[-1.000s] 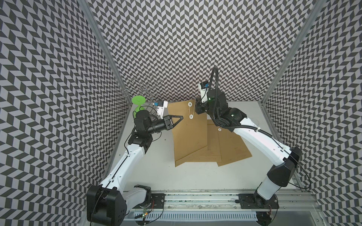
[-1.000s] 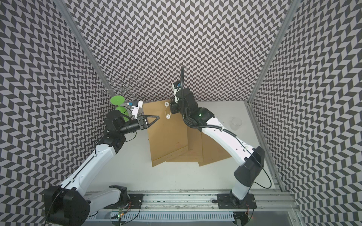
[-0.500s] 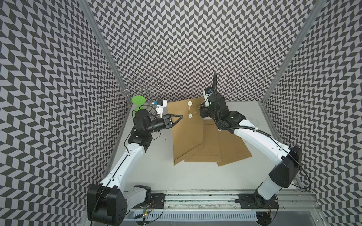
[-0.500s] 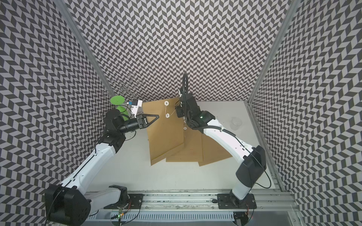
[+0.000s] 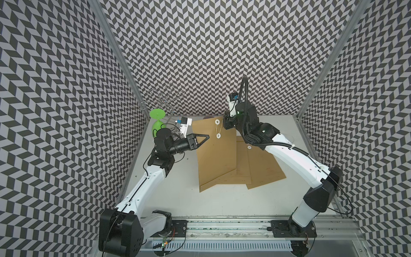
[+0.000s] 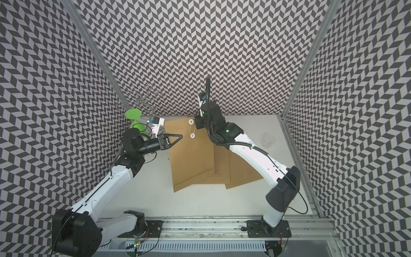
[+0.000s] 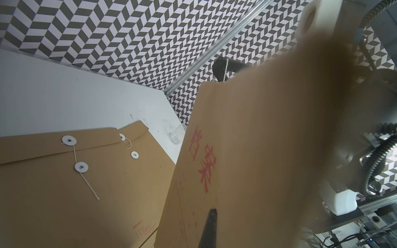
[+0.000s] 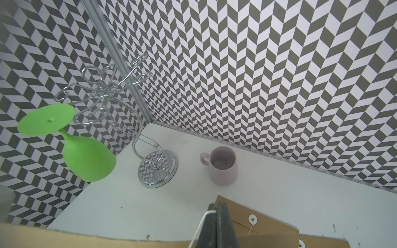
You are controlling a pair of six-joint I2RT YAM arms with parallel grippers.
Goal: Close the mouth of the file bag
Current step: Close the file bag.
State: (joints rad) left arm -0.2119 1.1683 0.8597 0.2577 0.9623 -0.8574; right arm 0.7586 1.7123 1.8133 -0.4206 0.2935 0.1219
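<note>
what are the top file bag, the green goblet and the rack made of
Top file bag: matte brown kraft paper, going by its dull surface. Green goblet: probably plastic, given its uniform satin colour. Rack: chromed metal wire, with mirror reflections in its base.

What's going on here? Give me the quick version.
Two robot arms are working on the top brown kraft-paper file bag, which is held up above two other file bags. The left gripper has its fingers shut on the bag's side edge, holding that side lifted. The right gripper is shut on the bag's thin white string at the flap end, beside the two white discs. Whether the string is wound round them yet cannot be told.
</note>
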